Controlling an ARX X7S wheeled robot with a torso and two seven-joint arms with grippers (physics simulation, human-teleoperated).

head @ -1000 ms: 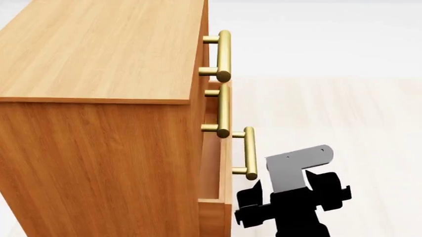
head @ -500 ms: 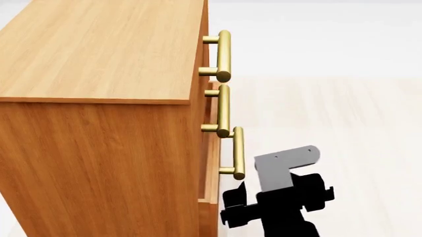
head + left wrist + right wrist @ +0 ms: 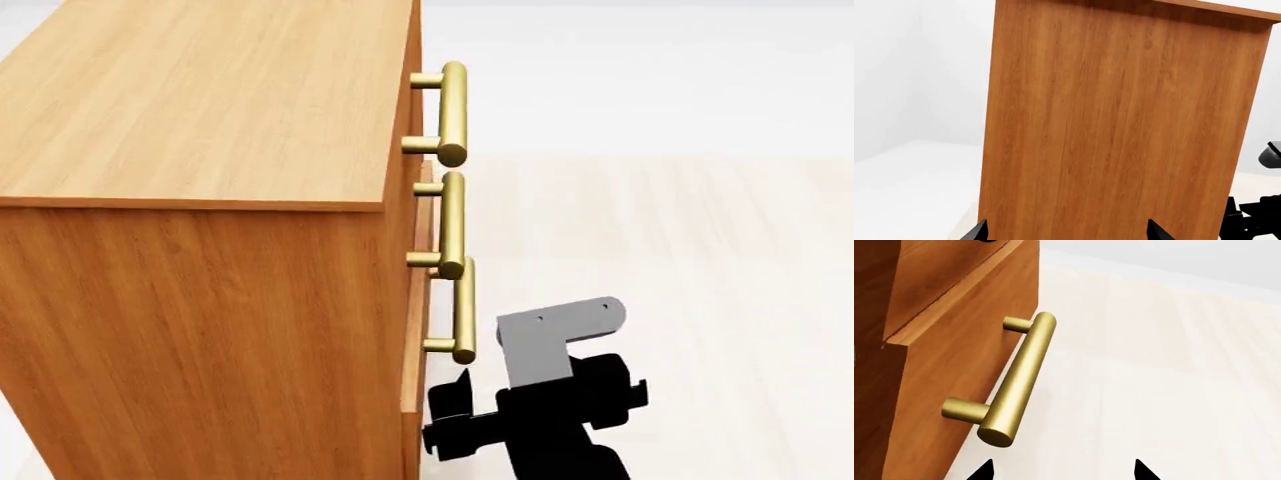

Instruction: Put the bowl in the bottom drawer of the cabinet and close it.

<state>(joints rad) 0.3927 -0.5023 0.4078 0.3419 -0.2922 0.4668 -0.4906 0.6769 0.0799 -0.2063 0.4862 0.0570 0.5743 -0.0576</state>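
My right end effector (image 3: 461,415) sits low in the head view, just right of the bottom drawer (image 3: 416,340), fingers apart and holding nothing. The drawer's brass handle (image 3: 462,310) runs vertically in the frame, to its upper left. The drawer looks almost shut. The bowl is not visible; my left end effector (image 3: 1066,231) faces the cabinet (image 3: 1121,125) side, fingers apart.

No readable text anywhere. The cabinet (image 3: 200,200) is plain wood grain, no label or brand. The brass handles (image 3: 453,100) are bare, no markings. The grey bracket (image 3: 554,340) on the arm is blank, just small dots, no number. The floor (image 3: 694,250) carries no signs.
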